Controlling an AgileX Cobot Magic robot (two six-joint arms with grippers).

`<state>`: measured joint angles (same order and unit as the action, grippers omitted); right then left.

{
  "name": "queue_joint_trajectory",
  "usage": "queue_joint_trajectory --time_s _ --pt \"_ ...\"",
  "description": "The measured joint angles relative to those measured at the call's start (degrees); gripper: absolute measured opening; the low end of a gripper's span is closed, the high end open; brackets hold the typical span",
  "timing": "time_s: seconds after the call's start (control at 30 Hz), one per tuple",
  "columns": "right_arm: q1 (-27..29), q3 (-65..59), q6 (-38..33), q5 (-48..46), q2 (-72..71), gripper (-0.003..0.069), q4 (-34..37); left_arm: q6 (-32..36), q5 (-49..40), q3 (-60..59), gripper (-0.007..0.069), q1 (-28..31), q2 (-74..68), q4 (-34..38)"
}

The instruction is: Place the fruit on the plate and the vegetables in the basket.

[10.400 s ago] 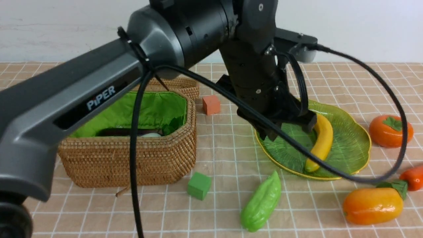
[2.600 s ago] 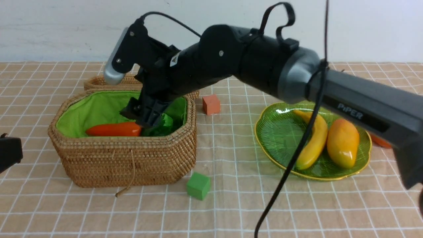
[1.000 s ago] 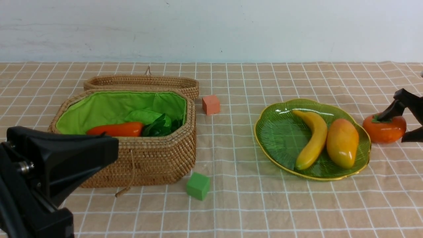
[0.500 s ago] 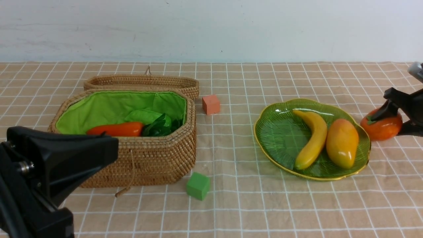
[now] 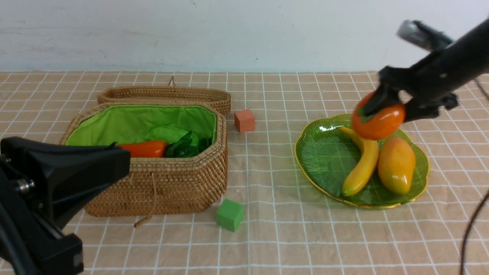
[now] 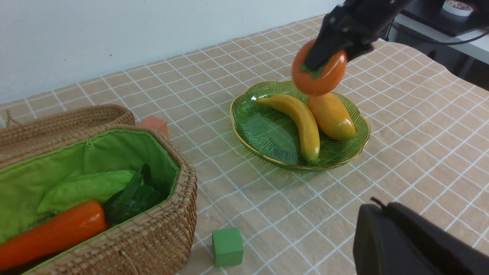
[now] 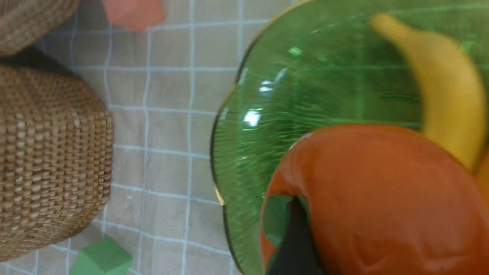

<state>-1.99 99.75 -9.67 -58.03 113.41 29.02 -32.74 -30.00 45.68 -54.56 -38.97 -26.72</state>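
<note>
Front view: the right gripper [image 5: 386, 110] was clamped on the persimmon [image 5: 379, 121], which hung in the air above the far part of the plate [image 5: 324, 160], over the banana's far tip. The banana [image 5: 362, 162] and mango [image 5: 396, 165] lay side by side on the plate, touching. The basket [image 5: 160, 183] stood to the left of the plate, the carrot [image 5: 144, 149] and gourd [image 5: 168, 134] lying inside on the green lining; dark green leaves lay beside the carrot. The wicker lid [image 5: 168, 94] sat just behind the basket. An orange cube [image 5: 244, 120] rested between lid and plate; a green cube [image 5: 229, 214] sat near the basket's front corner. The left gripper [image 5: 57, 183] filled the near left corner; I could not tell how its jaws stood.

Left wrist view: persimmon [image 6: 319, 69] held aloft by the right gripper [image 6: 336, 42], above the banana [image 6: 298, 122] and mango [image 6: 331, 116]. Carrot [image 6: 49, 233] and gourd [image 6: 84, 189] lay in the basket [image 6: 160, 236]. A dark part of the left gripper [image 6: 412, 240] showed at the corner, jaws unreadable.

Right wrist view: persimmon [image 7: 382, 202] close up, one dark finger [image 7: 296, 236] pressed by its green cap; plate [image 7: 290, 110] and banana [image 7: 443, 88] below, somewhat blurred.
</note>
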Motion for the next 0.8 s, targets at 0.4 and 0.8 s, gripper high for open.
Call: queue_joint_trajectory --time_s 0.4,0.8 --pt "-4.2 -0.2 6.9 3.7 2.4 0.0676 -7.4 0.0 -0.3 0.0 -0.0013 0.0 0.0 -0.3" --pt "-3.8 -17.0 12.2 -9.0 -30.5 0.0286 -25.7 -1.3 14.0 -18.0 -0.0013 0.0 17.5 -1.0"
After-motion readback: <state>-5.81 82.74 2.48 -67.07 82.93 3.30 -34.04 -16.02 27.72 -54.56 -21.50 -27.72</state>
